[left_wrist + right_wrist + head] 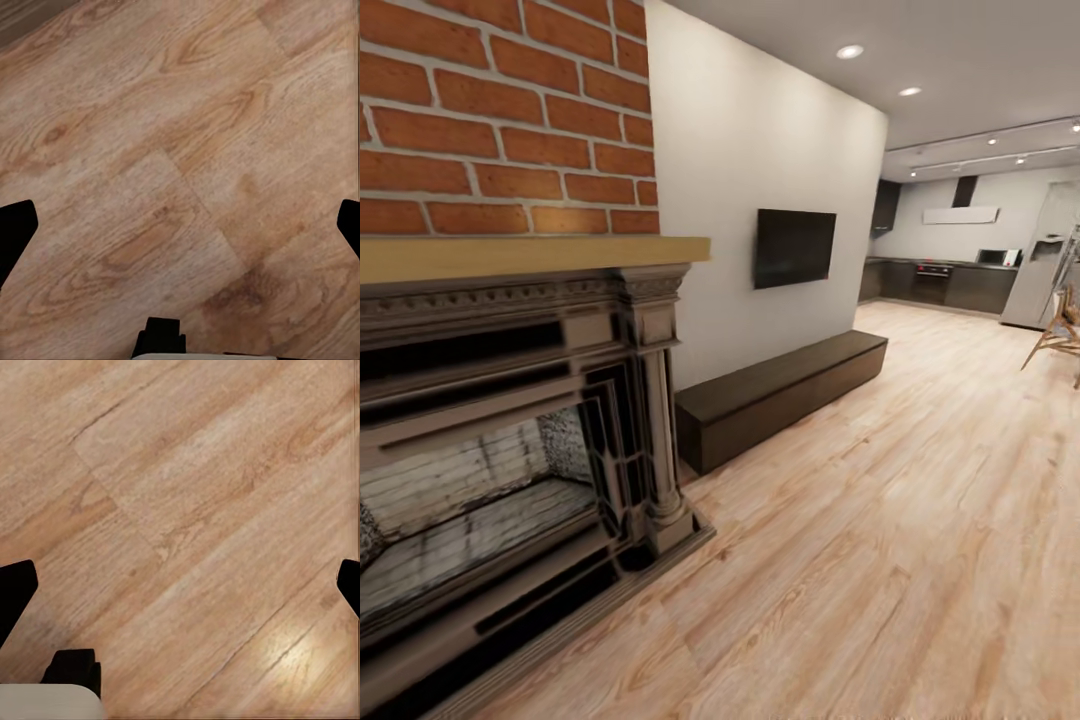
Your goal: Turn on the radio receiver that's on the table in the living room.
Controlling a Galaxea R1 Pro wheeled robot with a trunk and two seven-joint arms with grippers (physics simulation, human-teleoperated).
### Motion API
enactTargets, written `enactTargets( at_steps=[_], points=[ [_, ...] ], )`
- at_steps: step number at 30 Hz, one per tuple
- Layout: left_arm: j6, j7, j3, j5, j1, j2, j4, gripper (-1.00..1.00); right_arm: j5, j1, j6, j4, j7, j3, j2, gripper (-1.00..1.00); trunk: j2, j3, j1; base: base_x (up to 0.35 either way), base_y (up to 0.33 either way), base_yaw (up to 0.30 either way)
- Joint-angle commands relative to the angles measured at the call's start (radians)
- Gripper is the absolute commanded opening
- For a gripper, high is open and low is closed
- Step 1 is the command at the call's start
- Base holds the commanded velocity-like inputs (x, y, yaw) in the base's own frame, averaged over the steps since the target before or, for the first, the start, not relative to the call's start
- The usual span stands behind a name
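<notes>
Living room: light wood plank floor (880,520) stretches from the fireplace toward a kitchen at the far end; the head view looks along one wall.
Fireplace: dark carved surround (510,440) at the left, with a pale wood mantel (530,257) and red brick (500,110) above.
Bench: long dark bench (780,395) lies against the white wall, just beyond the fireplace.
Screen: black flat panel (794,247) hangs on the wall above the bench.
Kitchen: dark cabinets (940,283) along the back, a pale tall fridge (1040,270) to the right.
Chair: wooden chair (1057,335) at the right edge, partly cut off.
Left claw (180,225): black fingertips (15,229) far apart at the picture's edges, nothing between them, plank floor beneath.
Right claw (180,585): fingertips (15,589) likewise spread wide, nothing held, floor below.
</notes>
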Motion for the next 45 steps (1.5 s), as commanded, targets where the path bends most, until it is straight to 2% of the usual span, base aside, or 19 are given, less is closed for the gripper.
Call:
enactTargets(
  at_steps=[1, 45],
  points=[
    [-0.001, 0.001, 0.000, 0.000, 0.000, 0.001, 0.000, 1.00, 0.000, 0.000, 0.000, 0.000, 0.000, 0.000, -0.001, 1.00, 0.000, 0.000, 0.000, 0.000, 0.000, -0.278],
    [-0.004, 0.003, 0.000, 0.000, 0.000, 0.004, 0.000, 1.00, 0.000, 0.000, 0.000, 0.001, 0.001, 0.000, -0.001, 1.00, 0.000, 0.000, 0.000, 0.000, 0.000, -0.278]
  ],
)
